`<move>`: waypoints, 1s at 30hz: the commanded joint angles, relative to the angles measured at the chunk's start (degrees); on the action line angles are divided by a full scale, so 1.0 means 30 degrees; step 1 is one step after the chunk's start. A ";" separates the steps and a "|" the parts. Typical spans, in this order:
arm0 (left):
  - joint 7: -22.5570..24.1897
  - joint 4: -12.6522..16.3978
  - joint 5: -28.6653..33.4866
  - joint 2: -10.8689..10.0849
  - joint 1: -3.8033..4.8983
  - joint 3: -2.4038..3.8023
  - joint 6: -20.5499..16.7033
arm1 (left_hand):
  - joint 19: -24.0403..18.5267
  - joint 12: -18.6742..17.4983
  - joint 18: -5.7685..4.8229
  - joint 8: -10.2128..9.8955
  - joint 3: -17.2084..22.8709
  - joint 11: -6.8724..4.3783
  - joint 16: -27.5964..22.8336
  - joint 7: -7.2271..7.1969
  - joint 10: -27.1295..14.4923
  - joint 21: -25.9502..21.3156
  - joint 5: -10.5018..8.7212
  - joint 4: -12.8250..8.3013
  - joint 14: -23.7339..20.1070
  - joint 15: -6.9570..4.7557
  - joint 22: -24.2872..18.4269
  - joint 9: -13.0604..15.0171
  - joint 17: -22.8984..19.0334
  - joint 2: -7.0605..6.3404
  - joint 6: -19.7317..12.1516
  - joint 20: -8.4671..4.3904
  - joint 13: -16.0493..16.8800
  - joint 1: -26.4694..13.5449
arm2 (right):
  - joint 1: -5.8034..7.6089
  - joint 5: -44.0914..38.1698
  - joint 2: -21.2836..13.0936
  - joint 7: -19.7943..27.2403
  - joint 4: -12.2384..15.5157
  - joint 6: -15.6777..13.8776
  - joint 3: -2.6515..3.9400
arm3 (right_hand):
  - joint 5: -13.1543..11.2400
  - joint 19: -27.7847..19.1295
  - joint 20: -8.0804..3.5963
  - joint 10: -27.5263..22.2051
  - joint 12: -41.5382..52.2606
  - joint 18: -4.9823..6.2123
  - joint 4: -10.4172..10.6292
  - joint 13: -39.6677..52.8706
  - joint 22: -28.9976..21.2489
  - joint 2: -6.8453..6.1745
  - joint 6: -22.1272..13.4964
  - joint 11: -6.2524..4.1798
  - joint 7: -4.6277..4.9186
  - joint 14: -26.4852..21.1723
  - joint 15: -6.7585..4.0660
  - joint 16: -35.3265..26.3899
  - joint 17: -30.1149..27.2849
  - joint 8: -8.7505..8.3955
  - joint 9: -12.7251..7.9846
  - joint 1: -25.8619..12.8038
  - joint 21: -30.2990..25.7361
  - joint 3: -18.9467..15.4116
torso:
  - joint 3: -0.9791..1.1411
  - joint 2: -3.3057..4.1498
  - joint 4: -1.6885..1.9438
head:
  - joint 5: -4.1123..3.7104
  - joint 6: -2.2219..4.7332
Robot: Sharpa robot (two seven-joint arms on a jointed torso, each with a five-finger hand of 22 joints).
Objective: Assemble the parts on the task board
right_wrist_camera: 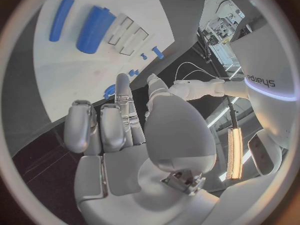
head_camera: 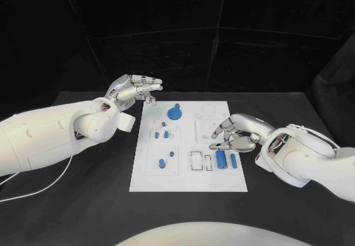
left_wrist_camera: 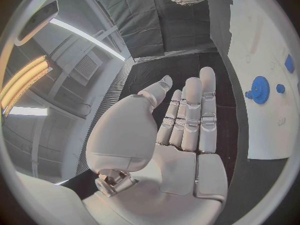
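Observation:
The white task board (head_camera: 189, 177) lies mid-table. On it are a blue gear (head_camera: 175, 113), small blue pieces (head_camera: 162, 135), and a thick blue cylinder (head_camera: 221, 160) beside a thin blue rod (head_camera: 234, 161). My left hand (head_camera: 137, 89) hovers off the board's far left corner, fingers apart, holding nothing; the left wrist view shows its empty palm (left_wrist_camera: 181, 130) with the gear (left_wrist_camera: 259, 90) beyond. My right hand (head_camera: 233, 136) hangs over the board's right side just behind the cylinder, fingers loosely bent and empty. Its palm (right_wrist_camera: 125, 135) faces the cylinder (right_wrist_camera: 94, 29) and rod (right_wrist_camera: 61, 19).
Empty rectangular slots (head_camera: 197, 160) sit left of the cylinder, and two more small blue pieces (head_camera: 166, 159) lie in the near-left recess. Black table (head_camera: 89, 205) surrounds the board on all sides.

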 commanded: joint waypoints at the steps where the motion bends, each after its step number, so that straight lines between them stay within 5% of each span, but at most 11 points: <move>1: 0.0040 0.0109 0.0061 -0.0026 0.0025 0.0008 0.0187 | 0.0050 0.0058 0.0268 0.0109 -0.0080 -0.0004 0.0077 0.0002 -0.0173 -0.0102 0.0096 0.0018 -0.0140 -0.0009 -0.0028 -0.0009 -0.0029 0.0189 -0.0088 0.0068 0.0024 0.0077 | 0.0009 0.0273 -0.0342 -0.3102 0.0293 0.0258 -0.0010 | -0.0480 0.0205 -0.0073 -0.0470 0.2639 -0.0265 0.0757 0.3311 0.0473 0.0110 -0.0113 0.0012 -0.0163 0.0755 0.0092 0.0459 0.0711 0.0590 0.0261 0.0191 0.0312 -0.0737 | -0.0012 -0.0041 -0.0127 | -0.0306 0.0021; 11: 0.0033 0.0218 0.0061 -0.0145 0.0025 -0.0010 0.0183 | 0.0050 0.0058 0.0268 0.0109 -0.0080 -0.0004 0.0077 0.0002 -0.0173 -0.0102 0.0096 0.0018 -0.0140 -0.0009 -0.0028 -0.0009 -0.0029 0.0189 -0.0088 0.0068 0.0024 0.0077 | -0.0489 -0.1894 -0.0835 -0.6075 0.0466 0.1159 -0.0072 | -0.0507 0.0267 0.0008 -0.0467 0.5366 -0.0329 0.0838 0.7116 0.0758 0.0189 -0.0466 0.0026 -0.0181 0.0785 0.0013 0.0812 0.1306 0.1467 0.0720 -0.0419 0.0490 -0.1693 | -0.0020 -0.0022 -0.0093 | -0.0589 0.0061; 30: 0.0023 0.0225 0.0061 -0.0236 0.0023 -0.0034 0.0210 | 0.0050 0.0058 0.0268 0.0109 -0.0080 -0.0004 0.0077 0.0002 -0.0173 -0.0102 0.0096 0.0018 -0.0140 -0.0009 -0.0028 -0.0009 -0.0029 0.0189 -0.0088 0.0068 0.0024 0.0077 | -0.1358 -0.2877 0.0585 -0.6380 -0.0435 0.2394 -0.0166 | -0.0253 0.0316 0.0017 -0.0286 0.6203 -0.0355 0.0812 0.8340 0.0895 0.0475 -0.0528 0.0008 -0.0214 0.0815 0.0008 0.0947 0.1573 0.1810 0.0911 -0.0574 0.0564 -0.1753 | -0.0024 -0.0029 -0.0087 | -0.0561 -0.0144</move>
